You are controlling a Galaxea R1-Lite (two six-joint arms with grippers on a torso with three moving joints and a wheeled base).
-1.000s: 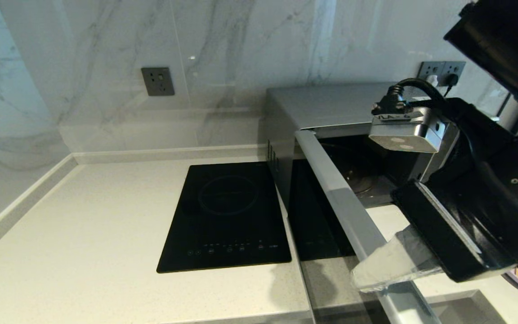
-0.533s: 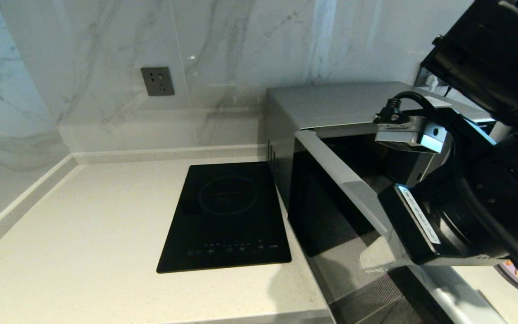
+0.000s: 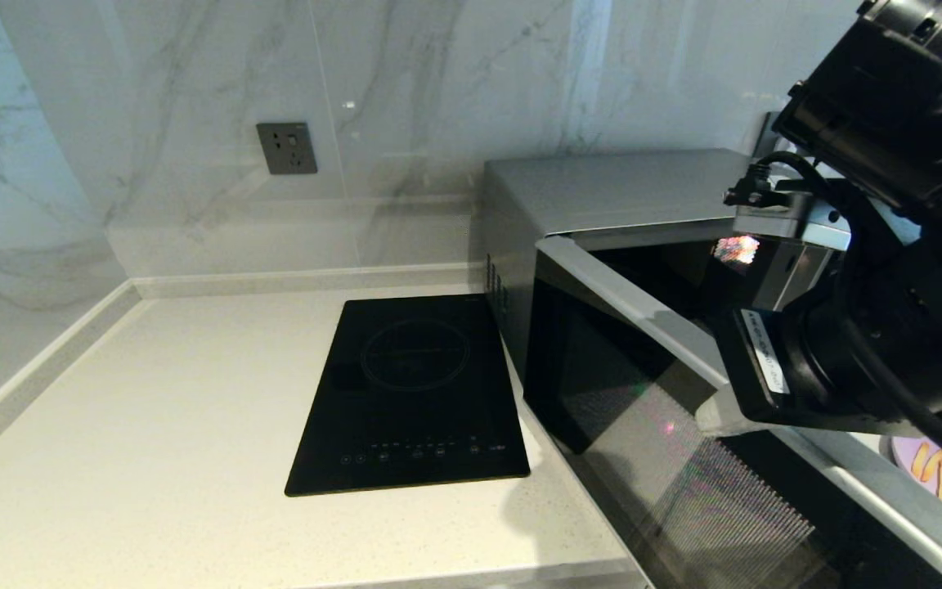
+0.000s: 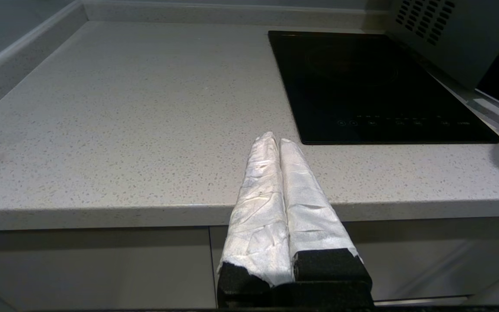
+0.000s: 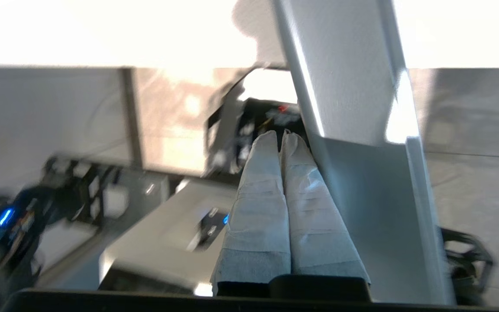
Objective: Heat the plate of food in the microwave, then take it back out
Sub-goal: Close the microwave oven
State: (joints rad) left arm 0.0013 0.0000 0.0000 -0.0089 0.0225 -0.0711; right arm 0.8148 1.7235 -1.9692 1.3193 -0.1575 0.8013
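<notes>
Silver microwave (image 3: 602, 192), door ajar (right gripper (image 5: 285, 136) beside), no legible writing.

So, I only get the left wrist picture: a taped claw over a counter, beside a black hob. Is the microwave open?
Observer: Yes. In the head view the microwave has its door standing partly open.
Operator: Who's handling the door?
Observer: The right claw. Its wrist view shows the fingers shut together, lying against the door's pale edge.
Operator: And the food?
Observer: The plate of food is outside the microwave, far on the robot's right, partly hidden behind the right arm.
</notes>
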